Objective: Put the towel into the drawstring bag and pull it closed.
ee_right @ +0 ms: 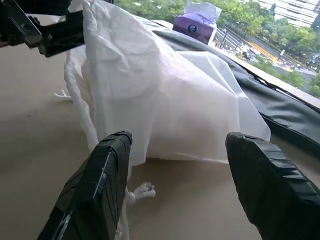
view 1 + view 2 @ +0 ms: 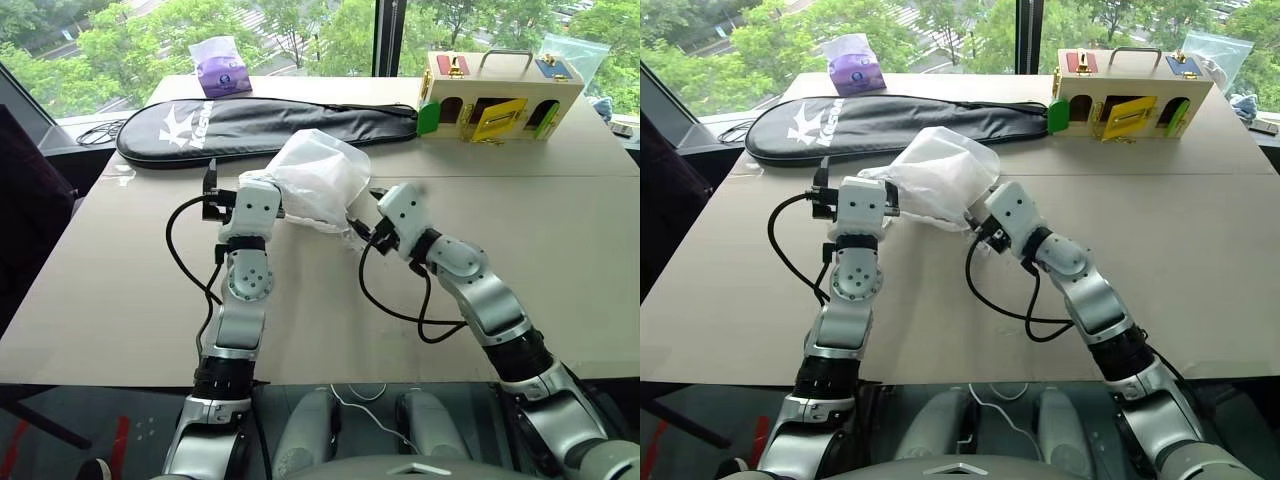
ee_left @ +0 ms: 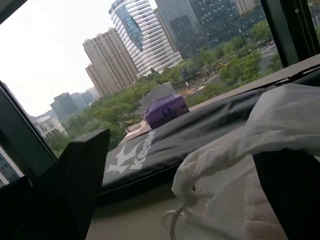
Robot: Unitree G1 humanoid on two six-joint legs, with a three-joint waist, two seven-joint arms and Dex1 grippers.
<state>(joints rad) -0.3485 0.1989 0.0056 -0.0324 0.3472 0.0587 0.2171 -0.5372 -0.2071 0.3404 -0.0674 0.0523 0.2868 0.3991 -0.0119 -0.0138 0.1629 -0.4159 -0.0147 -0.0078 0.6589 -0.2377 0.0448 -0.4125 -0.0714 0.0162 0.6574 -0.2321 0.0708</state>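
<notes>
Landmark: drawstring bag (image 2: 312, 180), translucent white pouch, puffed up on beige table (image 2: 560, 260), mid-scene, just in front of black racket case (image 2: 260, 128).

Left of bag: left gripper (image 2: 212, 195), black fingers spread wide, nothing clamped. In left wrist view one finger (image 3: 290, 190) overlaps the bag's side; contact or only in front, can't tell. Gathered mouth w/ cord (image 3: 182, 212) sits betw. the two fingers.

Towel: prob. already inside. Pale terry-like patch (image 3: 260, 210) shows thru the fabric in left wrist view; not certain.

Right of bag: right gripper (image 1: 187, 172), fingers apart, empty, pointing at bag's near flank. Knotted cord end (image 1: 142, 191) lies on table betw. the fingertips, just below bag's hem.

Behind bag: purple tissue pack (image 2: 222, 68) beyond the racket case; wooden latch box (image 2: 500, 95) well to the right of bag. Neither in the way.

Stage (judgement): loading looks done, closing not; mouth bunched but not cinched.

Risk 1: neither gripper holds the bag, so a pull on one cord likely drags the whole light pouch across the table instead of closing it.

Risk 2: cord is thin and lies flat; fingers could close on fabric or on nothing.

Risk 3: bag tipped while mouth is loose, towel slides back out.

Risk 4: cords snag on a finger when the arms part.
</notes>
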